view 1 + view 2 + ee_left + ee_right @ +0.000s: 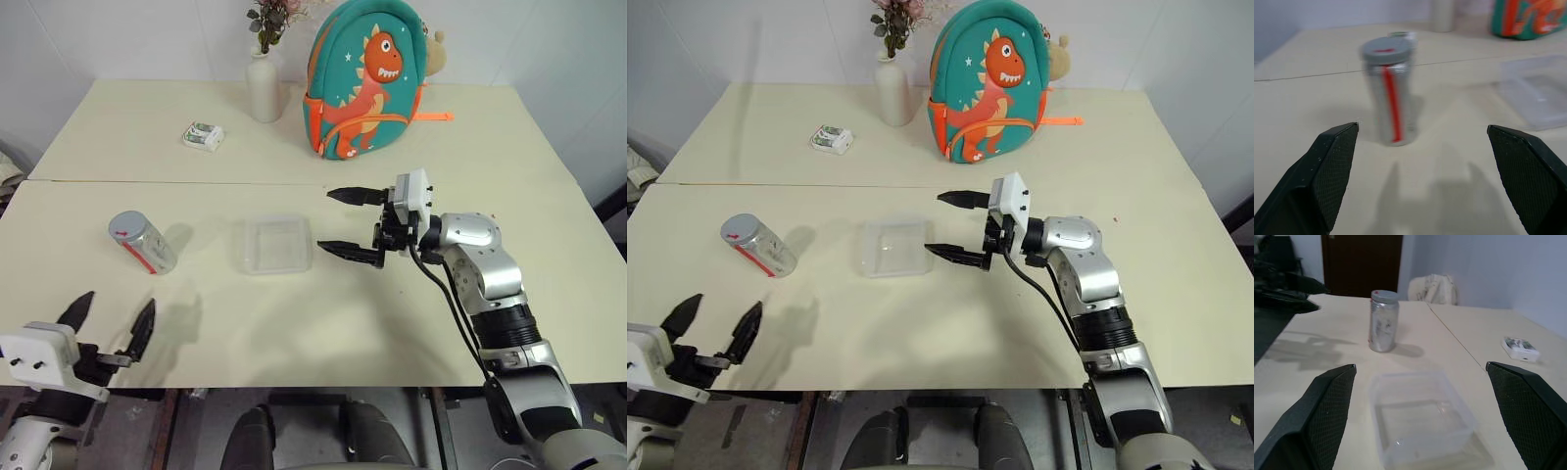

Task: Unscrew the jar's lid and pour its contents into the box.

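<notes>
Upright, the capped jar (142, 243) stands left of the box (272, 244); both end effectors, left (110, 321) and right (350, 224), gape, released.

Clear plastic jar (143, 244) with a silvery sheen inside, red stripe down its side, capped by a matt grey lid (1386, 49). Clear, thin, glossy plastic for the box (1421, 419), on a smooth matt cream table (294, 323). Textured matt black pads (1327, 406), brushed silver metal arm (485, 269), soft cloth backpack (367, 78), glazed white vase (263, 88).

Table (411, 323): jar (143, 242), box (272, 244), packet (203, 135), vase (263, 86), backpack (365, 80).
</notes>
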Tool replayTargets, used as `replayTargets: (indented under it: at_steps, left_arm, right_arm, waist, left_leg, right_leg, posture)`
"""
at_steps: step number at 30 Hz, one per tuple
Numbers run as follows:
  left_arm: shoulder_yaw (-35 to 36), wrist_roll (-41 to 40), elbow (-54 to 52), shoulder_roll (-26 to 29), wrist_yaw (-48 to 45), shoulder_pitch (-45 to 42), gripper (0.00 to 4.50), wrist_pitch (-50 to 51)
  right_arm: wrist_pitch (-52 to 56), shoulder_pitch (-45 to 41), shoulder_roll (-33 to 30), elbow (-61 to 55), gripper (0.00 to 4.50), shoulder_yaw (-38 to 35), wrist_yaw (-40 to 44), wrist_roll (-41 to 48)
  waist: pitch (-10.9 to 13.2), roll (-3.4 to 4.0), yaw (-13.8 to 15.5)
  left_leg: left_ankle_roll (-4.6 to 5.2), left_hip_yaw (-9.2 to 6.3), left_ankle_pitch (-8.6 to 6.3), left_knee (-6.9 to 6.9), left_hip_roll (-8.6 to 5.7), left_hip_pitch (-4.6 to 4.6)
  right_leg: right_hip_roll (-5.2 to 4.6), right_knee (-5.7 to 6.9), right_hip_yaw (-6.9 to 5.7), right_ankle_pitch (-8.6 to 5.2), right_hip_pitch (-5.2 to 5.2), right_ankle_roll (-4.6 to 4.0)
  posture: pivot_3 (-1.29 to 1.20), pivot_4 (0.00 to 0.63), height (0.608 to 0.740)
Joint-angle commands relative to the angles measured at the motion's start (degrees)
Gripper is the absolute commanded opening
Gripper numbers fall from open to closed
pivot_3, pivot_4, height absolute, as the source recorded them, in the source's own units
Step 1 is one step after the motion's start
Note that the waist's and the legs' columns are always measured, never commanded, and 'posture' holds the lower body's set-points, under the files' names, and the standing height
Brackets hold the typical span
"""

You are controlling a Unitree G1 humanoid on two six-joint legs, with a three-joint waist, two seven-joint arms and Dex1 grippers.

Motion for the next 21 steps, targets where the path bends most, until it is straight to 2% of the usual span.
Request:
replayTargets:
  at_steps: [1,7,10,21]
  left_arm:
    - [1.02,-0.51,5.76,4.01,0.26,-5.92,4.48,0.52]
    - [-1.64,3.13,16.35,9.41,-0.06,-15.43,4.48,0.01]
    - [-1.28,2.48,19.18,9.81,0.76,-18.51,4.48,0.35]
    - [-3.87,3.24,23.49,12.69,-3.73,-21.56,4.48,-0.59]
  right_arm:
    - [0.23,-2.69,0.23,-1.73,4.50,-0.79,0.63,1.58]
    - [0.29,-2.44,0.37,-3.24,4.50,-1.17,-0.10,1.84]
    - [0.64,-1.14,0.77,-5.01,4.50,-1.18,-1.22,2.11]
    - [1.62,0.74,1.95,-8.55,4.50,-1.34,-5.14,2.55]
  waist:
    - [0.00,0.00,-0.06]
    - [-0.05,-0.08,-0.30]
    - [-0.05,-0.08,-0.31]
    - [-0.06,-0.09,-0.20]
  left_leg:
    - [0.01,0.00,0.00,0.04,0.00,0.00]
    - [0.03,0.07,0.02,0.02,0.02,0.02]
    - [-0.01,0.07,-0.01,-0.08,0.06,0.02]
    - [-0.07,0.12,-0.05,-0.41,0.12,0.01]
  right_leg:
    - [0.00,0.01,0.00,0.04,0.01,-0.02]
    - [0.01,0.04,0.05,0.21,-0.03,0.09]
    - [0.03,0.11,0.03,0.58,-0.10,0.77]
    - [0.08,-0.01,0.01,0.56,-0.20,0.77]
  posture:
    - [0.00,0.150,0.740]
    - [0.00,0.150,0.740]
    - [0.00,0.150,0.740]
    - [0.00,0.150,0.740]
